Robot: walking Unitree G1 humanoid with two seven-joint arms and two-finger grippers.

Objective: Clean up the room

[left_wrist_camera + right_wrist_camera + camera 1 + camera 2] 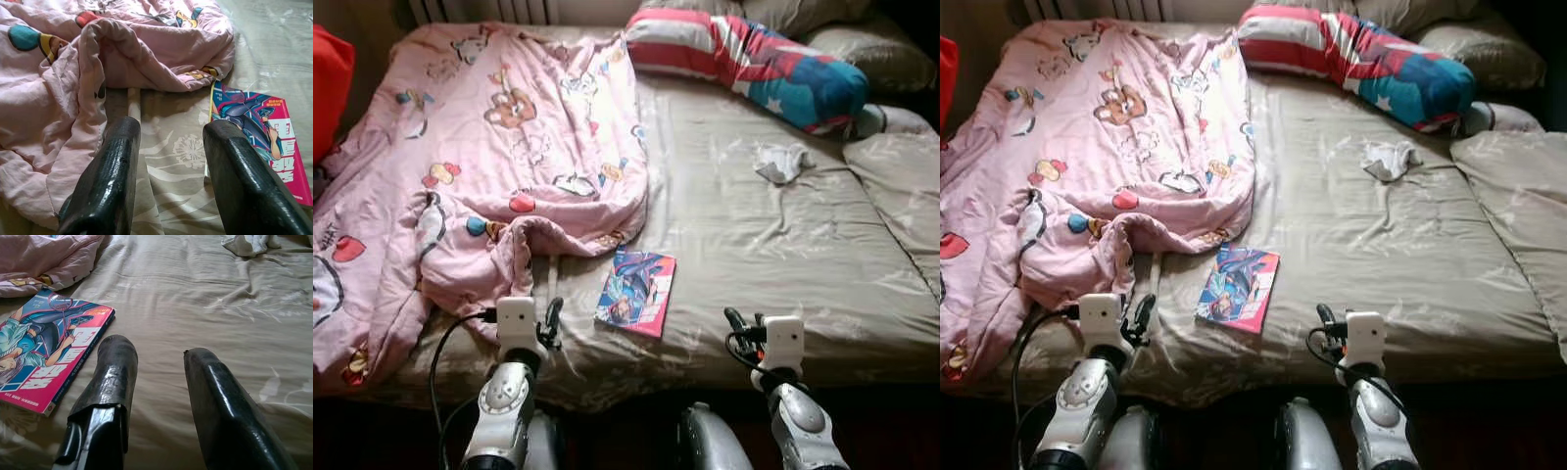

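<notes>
Black-fingered left gripper [168,161] over the near edge of the bed [773,245], fingers spread wide, nothing between them, touching nothing visible. Ahead and to its left, pink cartoon-print quilt [480,166], crumpled, covering that side of the mattress, its folded hem just beyond the fingertips. Just to its right, comic book [636,292], flat on the tan sheet, cover up, long axis running away from the robot and tilted slightly, near end toward the bed edge. Further right, right gripper [159,377], also gaping, empty, hovering low above the sheet with the book beside its left finger, apart from it. Well ahead of that gripper, small crumpled white cloth [781,163]; beyond, striped red, white and blue pillow [749,61] lying crosswise at the head
</notes>
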